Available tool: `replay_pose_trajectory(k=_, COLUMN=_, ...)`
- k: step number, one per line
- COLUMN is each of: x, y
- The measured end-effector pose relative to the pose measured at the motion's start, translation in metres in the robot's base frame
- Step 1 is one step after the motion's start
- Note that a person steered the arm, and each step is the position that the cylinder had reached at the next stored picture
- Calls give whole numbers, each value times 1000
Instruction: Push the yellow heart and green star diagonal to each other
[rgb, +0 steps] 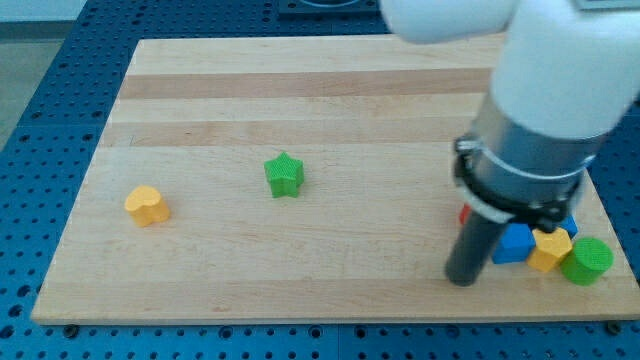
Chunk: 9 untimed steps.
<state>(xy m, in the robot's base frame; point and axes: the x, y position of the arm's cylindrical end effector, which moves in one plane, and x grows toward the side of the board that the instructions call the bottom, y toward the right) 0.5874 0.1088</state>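
The yellow heart (147, 205) lies on the wooden board (300, 100) at the view's left. The green star (284, 175) lies to the right of it and a little higher, well apart from it. My tip (462, 279) is at the view's lower right, far to the right of both blocks, just left of a cluster of other blocks.
At the view's lower right, by the board's right edge, sit a blue block (514, 243), a yellow block (550, 248), a green cylinder (587, 260) and a partly hidden red block (464, 213). The arm's white body (550, 90) covers the upper right.
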Motion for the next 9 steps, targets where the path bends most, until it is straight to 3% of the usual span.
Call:
replay_pose_trajectory(k=3, x=2, y=-215)
replay_pose_trajectory(k=4, x=-8, y=-284)
replay_pose_trajectory(k=6, x=-60, y=-365)
replay_pose_trajectory(k=7, x=-76, y=-371)
replay_pose_trajectory(k=9, x=-78, y=-291)
